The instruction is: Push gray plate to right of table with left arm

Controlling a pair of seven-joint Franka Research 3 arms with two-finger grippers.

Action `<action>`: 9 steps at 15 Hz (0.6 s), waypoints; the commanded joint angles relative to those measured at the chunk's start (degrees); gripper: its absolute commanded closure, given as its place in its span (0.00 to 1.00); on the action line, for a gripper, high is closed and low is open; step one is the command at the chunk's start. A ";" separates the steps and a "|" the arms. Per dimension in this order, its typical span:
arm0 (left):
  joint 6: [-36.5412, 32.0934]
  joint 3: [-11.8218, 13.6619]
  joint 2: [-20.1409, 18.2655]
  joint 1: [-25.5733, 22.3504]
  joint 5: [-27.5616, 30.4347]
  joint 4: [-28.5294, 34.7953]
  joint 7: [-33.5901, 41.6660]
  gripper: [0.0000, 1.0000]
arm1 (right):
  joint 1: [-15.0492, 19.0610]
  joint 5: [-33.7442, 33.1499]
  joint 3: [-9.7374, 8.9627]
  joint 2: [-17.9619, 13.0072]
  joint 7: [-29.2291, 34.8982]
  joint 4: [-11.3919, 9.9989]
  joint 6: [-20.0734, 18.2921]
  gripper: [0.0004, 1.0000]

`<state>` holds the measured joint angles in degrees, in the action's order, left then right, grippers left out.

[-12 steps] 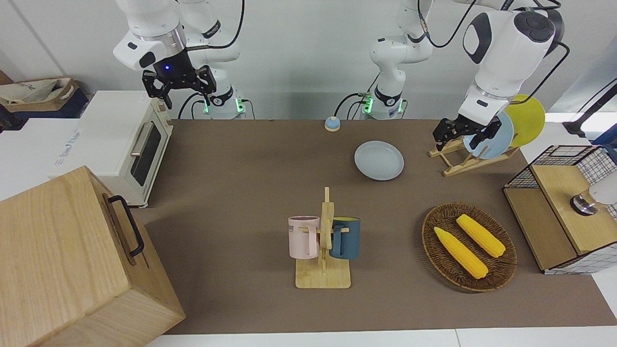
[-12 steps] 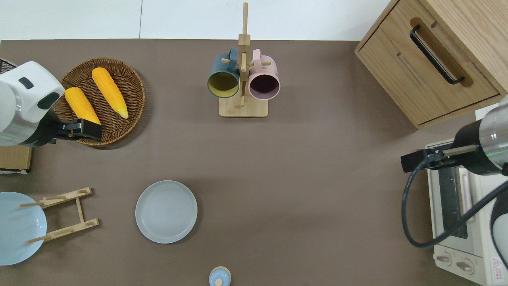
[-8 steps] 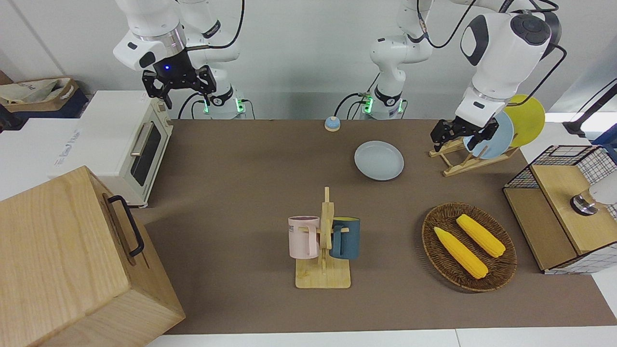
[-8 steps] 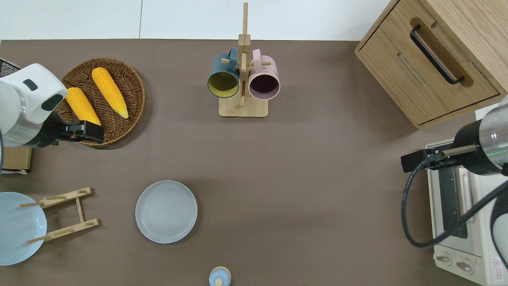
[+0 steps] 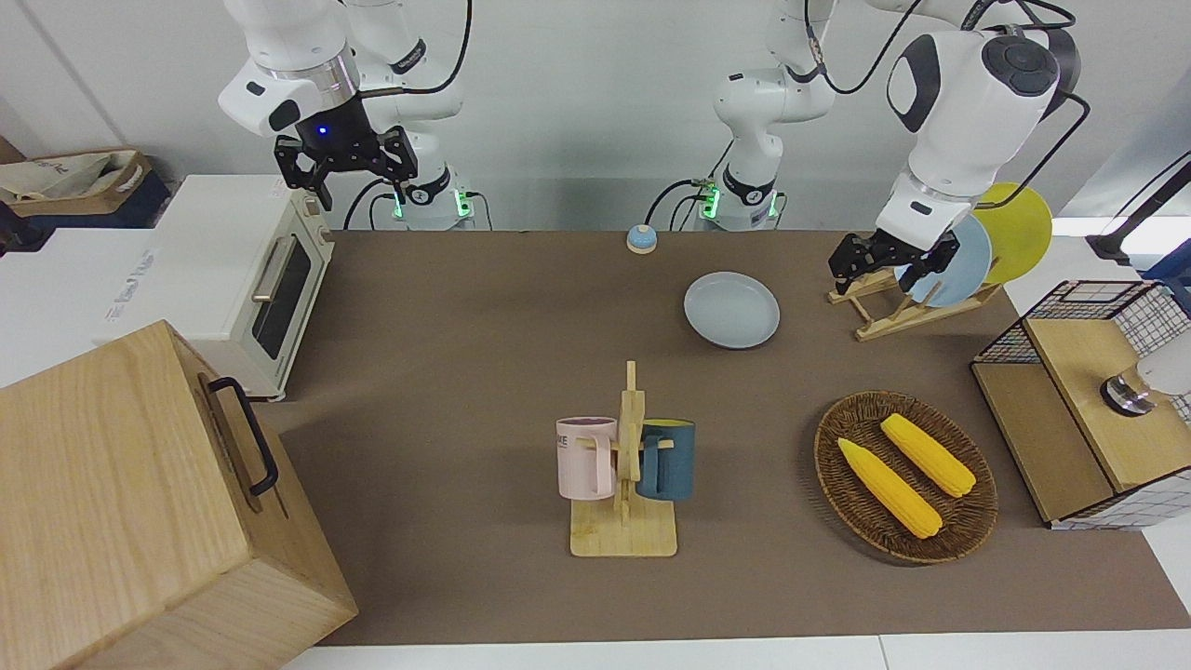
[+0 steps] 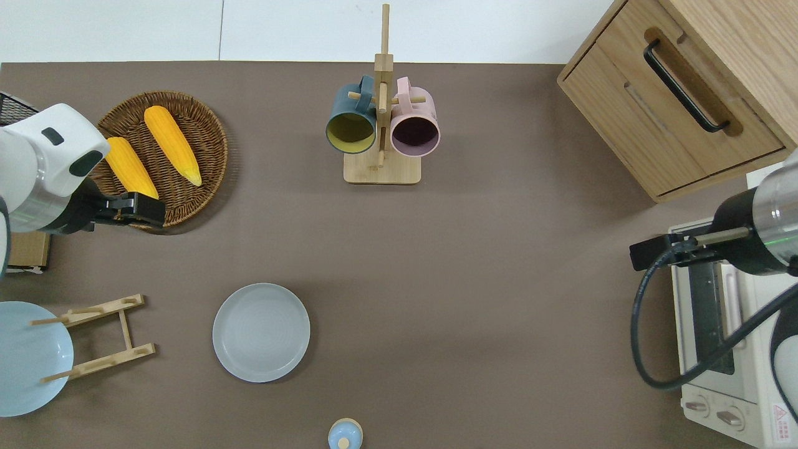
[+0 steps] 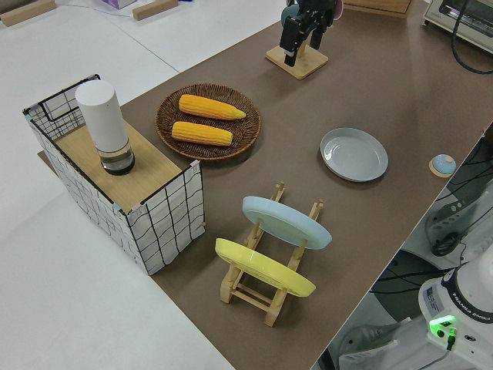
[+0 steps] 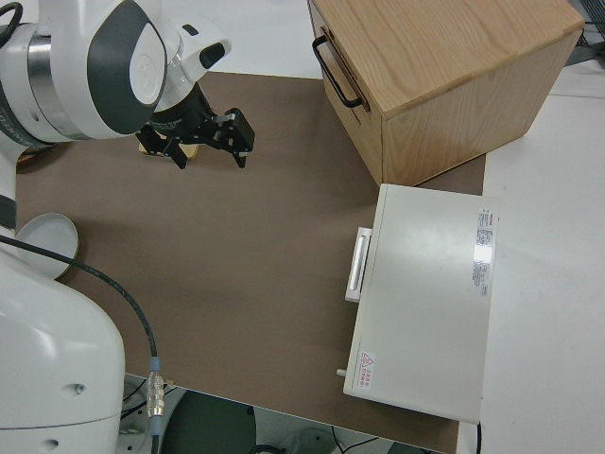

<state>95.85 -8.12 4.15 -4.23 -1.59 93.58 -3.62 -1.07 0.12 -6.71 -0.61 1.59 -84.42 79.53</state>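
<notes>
While the gray plate (image 5: pixel 731 310) (image 6: pixel 261 332) lies flat and untouched on the table (image 5: pixel 447 307) (image 6: pixel 499 280), close to the edge where the robots stand and toward the left arm's end, the left gripper (image 5: pixel 889 263) (image 6: pixel 138 211) hangs in the air apart from it; seen from above, this gripper is over the rim of the wicker basket (image 6: pixel 212 128) on the side nearer to the robots, and its fingers are spread wide with nothing between them. Two corn cobs (image 6: pixel 173 153) lie side by side in the basket, which sits farther from the robots than the plate; a wooden plate rack (image 5: pixel 889 316) (image 6: pixel 120 307) stands beside the gray plate, closer to the end edge of the table, and carries a light blue plate (image 5: pixel 963 270) (image 6: pixel 28 358) and a yellow plate (image 5: pixel 1023 228) leaning on edge. A small blue bell (image 5: pixel 641 239) (image 6: pixel 345 433) rests right at the robots' edge, near the middle of its length; a mug rack (image 5: pixel 623 535) (image 6: pixel 381 169) with a pink mug and a dark blue mug stands at mid-length, toward the edge farthest from the robots. A wooden cabinet (image 5: pixel 121 502) fills the corner at the right arm's end farthest from the robots, and a white toaster oven (image 5: pixel 251 270) sits at the other corner of that end; the right gripper (image 5: pixel 346 172) is parked, its fingers likewise held apart and holding nothing.
</notes>
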 commanded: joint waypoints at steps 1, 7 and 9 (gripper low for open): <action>-1.02 0.56 -1.25 0.19 0.36 2.05 -0.07 0.00 | 1.16 0.59 -0.76 -0.36 0.08 0.22 -0.69 0.02; -0.05 0.39 -1.77 0.80 0.54 6.17 0.19 0.00 | 1.16 0.59 -0.76 -0.36 -0.01 0.22 -0.69 0.02; 0.30 0.12 -2.04 0.89 0.18 7.32 0.11 0.01 | 1.16 0.59 -0.85 -0.36 -0.01 0.22 -0.69 0.02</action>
<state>95.26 -8.25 4.10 -4.11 -1.58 97.32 -3.64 -1.07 0.12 -6.71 -0.61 1.59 -84.42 79.53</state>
